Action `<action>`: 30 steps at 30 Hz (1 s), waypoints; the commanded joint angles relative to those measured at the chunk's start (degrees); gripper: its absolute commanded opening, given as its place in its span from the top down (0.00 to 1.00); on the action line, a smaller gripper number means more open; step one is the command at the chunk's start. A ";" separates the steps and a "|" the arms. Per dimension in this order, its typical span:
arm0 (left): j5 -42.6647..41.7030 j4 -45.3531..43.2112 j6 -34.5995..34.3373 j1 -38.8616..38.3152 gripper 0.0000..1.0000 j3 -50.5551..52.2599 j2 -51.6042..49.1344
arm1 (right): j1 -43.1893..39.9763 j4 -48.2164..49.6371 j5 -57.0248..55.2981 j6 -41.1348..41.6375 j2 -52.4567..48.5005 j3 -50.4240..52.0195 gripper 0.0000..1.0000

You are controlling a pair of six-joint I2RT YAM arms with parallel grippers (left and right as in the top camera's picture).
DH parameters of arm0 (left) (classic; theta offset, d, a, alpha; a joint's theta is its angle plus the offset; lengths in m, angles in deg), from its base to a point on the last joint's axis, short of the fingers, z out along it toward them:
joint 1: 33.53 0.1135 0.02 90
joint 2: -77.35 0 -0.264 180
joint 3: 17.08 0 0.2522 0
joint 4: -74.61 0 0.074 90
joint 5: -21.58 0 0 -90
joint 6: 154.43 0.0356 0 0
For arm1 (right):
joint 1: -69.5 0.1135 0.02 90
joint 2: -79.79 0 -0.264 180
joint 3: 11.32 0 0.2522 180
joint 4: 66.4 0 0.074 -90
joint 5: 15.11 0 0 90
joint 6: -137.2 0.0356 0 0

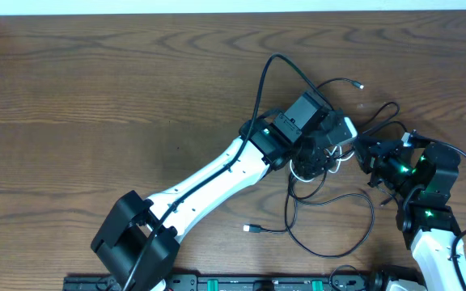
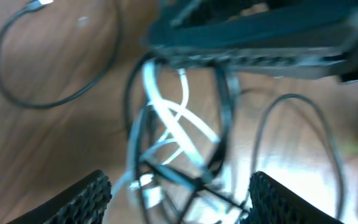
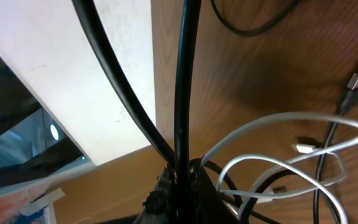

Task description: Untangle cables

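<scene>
**Left arm [image 1: 217,174] stretches over a knot of cables [image 1: 318,166]**

Rising white and black above the wood-grain table [image 1: 95,81], the left arm reaches diagonally from the near edge to a spot right of centre, where the tangle lies. The shorter right arm [image 1: 431,218] comes in from the near right corner and points left at the same spot.

The left gripper [image 2: 182,196] hangs just over the knot with its ribbed fingers [image 2: 92,193] spread wide, gripping nothing that can be seen. On the tabletop between them, the white cable [image 2: 173,118] curls through several crossing dark strands.

The right gripper [image 3: 179,180] is clenched on two black cords [image 3: 182,81], which run straight out from its pinched tip. White loops lie just beside it.

Looser cable trails out of the tangle. A wide black loop [image 1: 354,234] lies toward the near edge, with a small silver-tipped plug [image 1: 251,229] to its left. A short strand on the far side ends in a second plug [image 1: 359,84]. The right wrist view shows a dark plug [image 3: 355,84] resting on the wood.
</scene>
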 commanded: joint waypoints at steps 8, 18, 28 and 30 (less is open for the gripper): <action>-5.35 0.96 0.13 -0.13 0.27 0.07 0.92 | -0.39 0.35 -0.02 1.29 0.26 -0.44 0.99; 5.42 1.20 0.15 -0.13 0.27 0.07 0.85 | -0.39 5.20 8.13 6.88 0.26 -0.44 0.99; 11.89 1.20 0.17 -0.07 0.92 0.07 0.85 | -0.42 5.95 8.70 7.19 0.26 -0.44 0.99; 12.79 1.09 0.17 -0.07 0.92 0.07 0.85 | -0.39 5.92 8.57 6.56 0.26 -0.44 0.99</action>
